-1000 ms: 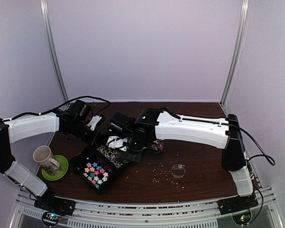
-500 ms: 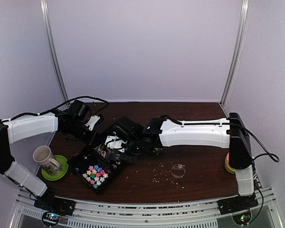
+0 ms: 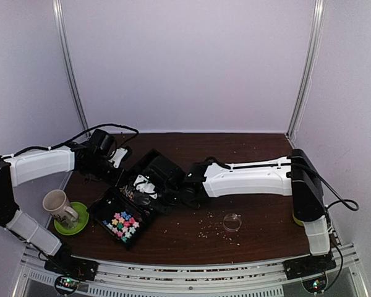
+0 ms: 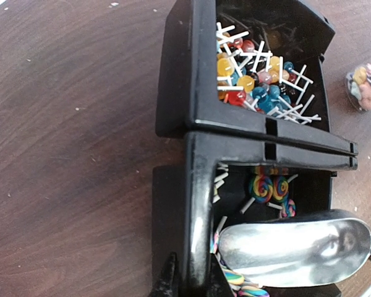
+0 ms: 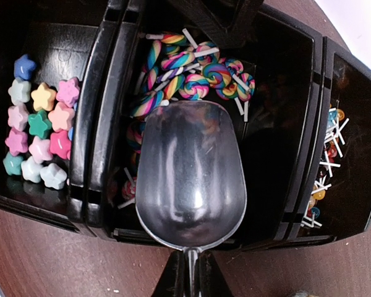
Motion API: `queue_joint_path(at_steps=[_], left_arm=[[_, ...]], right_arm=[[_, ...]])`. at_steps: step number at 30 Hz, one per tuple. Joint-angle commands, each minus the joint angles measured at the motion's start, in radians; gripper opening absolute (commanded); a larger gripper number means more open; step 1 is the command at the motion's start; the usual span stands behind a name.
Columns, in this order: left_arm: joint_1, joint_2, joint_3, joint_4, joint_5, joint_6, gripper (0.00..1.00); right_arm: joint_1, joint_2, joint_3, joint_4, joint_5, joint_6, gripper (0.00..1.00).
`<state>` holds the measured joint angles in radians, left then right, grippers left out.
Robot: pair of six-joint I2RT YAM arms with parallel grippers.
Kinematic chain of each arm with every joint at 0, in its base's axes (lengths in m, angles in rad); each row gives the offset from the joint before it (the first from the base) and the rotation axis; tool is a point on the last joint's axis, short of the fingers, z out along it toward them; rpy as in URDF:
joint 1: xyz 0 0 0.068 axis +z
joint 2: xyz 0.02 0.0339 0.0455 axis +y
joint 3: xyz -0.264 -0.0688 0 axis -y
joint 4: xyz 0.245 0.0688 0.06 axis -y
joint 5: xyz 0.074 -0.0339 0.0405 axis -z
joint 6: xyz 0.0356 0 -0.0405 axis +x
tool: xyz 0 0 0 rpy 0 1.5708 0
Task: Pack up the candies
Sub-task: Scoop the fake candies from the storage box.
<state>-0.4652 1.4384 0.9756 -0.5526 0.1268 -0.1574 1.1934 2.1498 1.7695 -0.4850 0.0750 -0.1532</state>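
A dark brown wooden bench (image 3: 253, 151) fills the lower half of the overhead view. Two white-and-black arms lie across it. The left arm (image 3: 40, 166) enters from the left edge, and the right arm (image 3: 247, 178) stretches from the right edge toward the centre.

Left of centre sits a black plastic three-compartment tray (image 3: 98, 212). At the bottom of its wrist view, the left tool (image 4: 193, 283) is clamped shut on the tray's side wall. At lower left a beige ceramic mug (image 3: 57, 204) stands on a round green saucer (image 3: 80, 221).

The right tool (image 5: 190, 281) is closed on the thin handle of a silvery metal scoop (image 5: 188, 179), whose bowl hangs over the middle compartment. A small clear round cup (image 3: 232, 221) stands low, right of centre.

The candies lie in the tray:
- **Left compartment of the right wrist view:** pastel star-shaped candies (image 5: 40, 124).
- **Middle compartment:** rainbow swirl lollipops (image 5: 195, 74), past the scoop's lip.
- **Right compartment:** small round lollipops on white sticks (image 5: 328, 167).

At the upper right of the left wrist view, a small clear pot (image 4: 351, 93) holding pink and yellow sweets (image 4: 362, 77) rests on the bench. Pale crumbs (image 3: 205, 228) dot the wood near the cup.

Compared with a second earlier, the right arm lies lower and reaches further left, and its wrist has shifted slightly over the tray. The tray, mug and left arm sit about where they were.
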Motion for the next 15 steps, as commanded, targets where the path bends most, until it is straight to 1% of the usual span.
queue_joint_path(at_steps=[1, 6, 12, 13, 15], left_arm=[[-0.038, -0.075, 0.05, 0.224, 0.275, -0.101, 0.0], [-0.034, -0.082, 0.047, 0.226, 0.266, -0.106, 0.0], [-0.026, -0.085, 0.043, 0.23, 0.27, -0.111, 0.0], [-0.026, -0.085, 0.043, 0.23, 0.27, -0.113, 0.0], [-0.024, -0.085, 0.041, 0.23, 0.266, -0.115, 0.0]], right_arm=[[0.017, 0.074, -0.033, 0.161, -0.001, 0.124, 0.0], [0.015, 0.045, -0.087, 0.243, 0.054, 0.231, 0.0], [0.001, -0.024, -0.216, 0.413, 0.021, 0.294, 0.0], [-0.001, -0.025, -0.213, 0.409, 0.028, 0.301, 0.0], [-0.003, -0.016, -0.193, 0.373, 0.097, 0.327, 0.0]])
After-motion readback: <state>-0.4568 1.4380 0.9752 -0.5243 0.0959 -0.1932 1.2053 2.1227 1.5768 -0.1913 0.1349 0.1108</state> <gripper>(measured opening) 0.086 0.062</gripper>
